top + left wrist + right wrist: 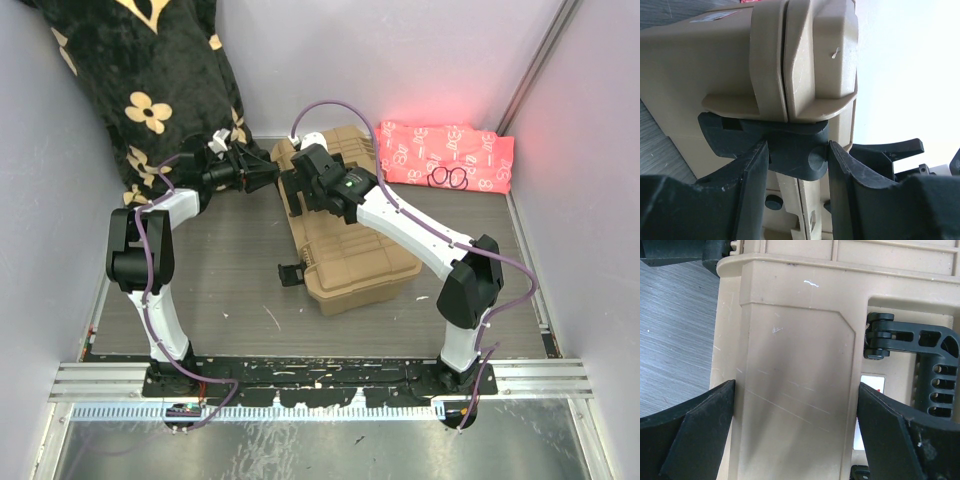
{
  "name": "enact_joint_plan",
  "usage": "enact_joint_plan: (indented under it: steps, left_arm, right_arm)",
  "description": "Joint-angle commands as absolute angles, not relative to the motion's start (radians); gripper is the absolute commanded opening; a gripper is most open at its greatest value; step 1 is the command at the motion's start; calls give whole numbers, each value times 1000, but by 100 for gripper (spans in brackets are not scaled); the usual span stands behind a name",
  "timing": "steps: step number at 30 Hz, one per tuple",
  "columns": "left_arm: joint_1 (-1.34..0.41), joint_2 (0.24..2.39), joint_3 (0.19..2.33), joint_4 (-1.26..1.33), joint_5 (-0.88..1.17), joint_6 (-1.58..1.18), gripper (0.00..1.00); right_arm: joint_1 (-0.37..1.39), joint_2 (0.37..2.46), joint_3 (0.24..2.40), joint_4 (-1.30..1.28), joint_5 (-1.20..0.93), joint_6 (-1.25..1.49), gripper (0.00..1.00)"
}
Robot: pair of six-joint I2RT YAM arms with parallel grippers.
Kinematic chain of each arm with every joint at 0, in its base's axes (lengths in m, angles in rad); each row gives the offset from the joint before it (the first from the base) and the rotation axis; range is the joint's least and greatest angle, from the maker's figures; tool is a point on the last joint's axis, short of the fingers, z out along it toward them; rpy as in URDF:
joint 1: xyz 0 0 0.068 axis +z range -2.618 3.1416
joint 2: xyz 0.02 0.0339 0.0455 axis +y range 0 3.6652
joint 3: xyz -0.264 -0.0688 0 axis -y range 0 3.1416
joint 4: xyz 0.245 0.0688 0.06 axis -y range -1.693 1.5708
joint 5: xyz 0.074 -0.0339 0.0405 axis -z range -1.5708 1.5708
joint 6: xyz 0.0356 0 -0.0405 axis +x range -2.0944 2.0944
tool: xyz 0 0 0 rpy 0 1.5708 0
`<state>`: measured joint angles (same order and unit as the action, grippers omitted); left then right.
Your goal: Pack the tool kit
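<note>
Leftmost, black floral blanket [150, 90] hangs left of toolbox [355, 260] and beyond it. Left pincer [798, 150] at toolbox far-left end, clamped on black latch [790, 135], one finger pressed against each side. Toolbox sits mid-bench [230, 260], lid down, long side running near to far, slightly angled. Right pincer [797, 410] over toolbox far part, fingers spread wide, flanking raised tan panel [795, 365]; contact with panel unclear. Black handle [937, 375] right of that panel. Pink patterned cloth [445, 155] just beside toolbox far-right corner.
</note>
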<state>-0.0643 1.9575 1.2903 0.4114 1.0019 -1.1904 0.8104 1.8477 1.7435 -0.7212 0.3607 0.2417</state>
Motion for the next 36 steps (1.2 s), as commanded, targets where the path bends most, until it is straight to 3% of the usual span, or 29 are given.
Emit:
enact_joint_plan:
  steps: [1,11,18,28,36]
  left_arm:
    - [-59,1819,1399,547,1045,-1221,12]
    - [-5,1803,1436,459,1116,-1164,0]
    - [9,1771,1445,389,1157,-1112,0]
    - [15,1735,1352,355,1162,-1055,43]
    - [14,1720,1308,442,1176,-1125,47]
  right_arm:
    - [861,1980,1606,-1147,43,270,85]
    - [861,1982,1609,-1144,43,268,85]
    - [861,1995,1618,-1140,35,265,85]
    - [861,2020,1642,-1143,25,258,85]
    - [861,2033,1662,-1152,22,255,85]
